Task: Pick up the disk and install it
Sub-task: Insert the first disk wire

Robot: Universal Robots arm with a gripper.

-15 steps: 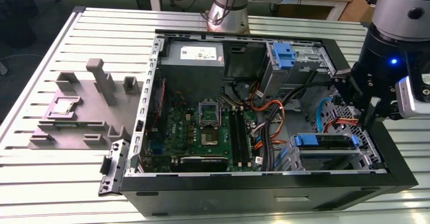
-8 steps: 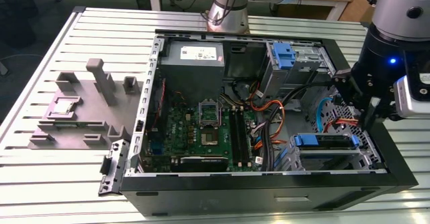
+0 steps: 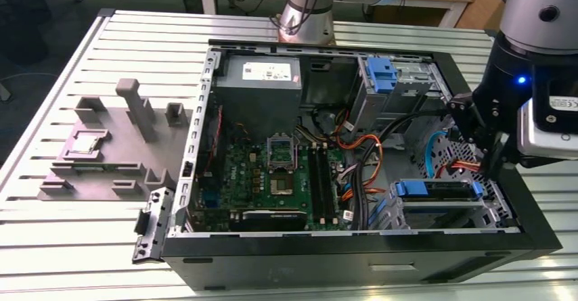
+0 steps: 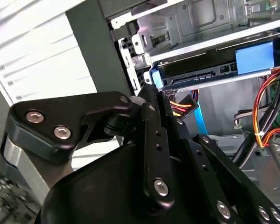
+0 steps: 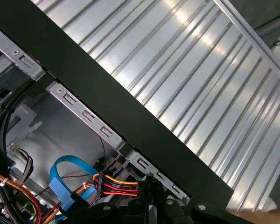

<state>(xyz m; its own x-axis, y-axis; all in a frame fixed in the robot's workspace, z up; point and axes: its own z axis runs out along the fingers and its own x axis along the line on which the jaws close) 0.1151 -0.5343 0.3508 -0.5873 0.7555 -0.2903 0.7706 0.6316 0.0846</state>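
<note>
The disk lies flat in the drive cage at the near right corner of the open computer case, with blue rails at both ends. In the second wrist view the disk sits between the cage's metal shelves, its connector edge facing me. My gripper reaches down inside the case's right wall, just above and behind the disk. Its fingers look shut, with nothing seen between them. The gripper tip is beside a black power plug with coloured wires. The gripper is also beside that plug in the first wrist view.
A grey power-supply box and an upright blue bracket stand at the back of the case. Cables cross its middle beside the motherboard. A grey fixture lies on the slatted table at the exterior view's left.
</note>
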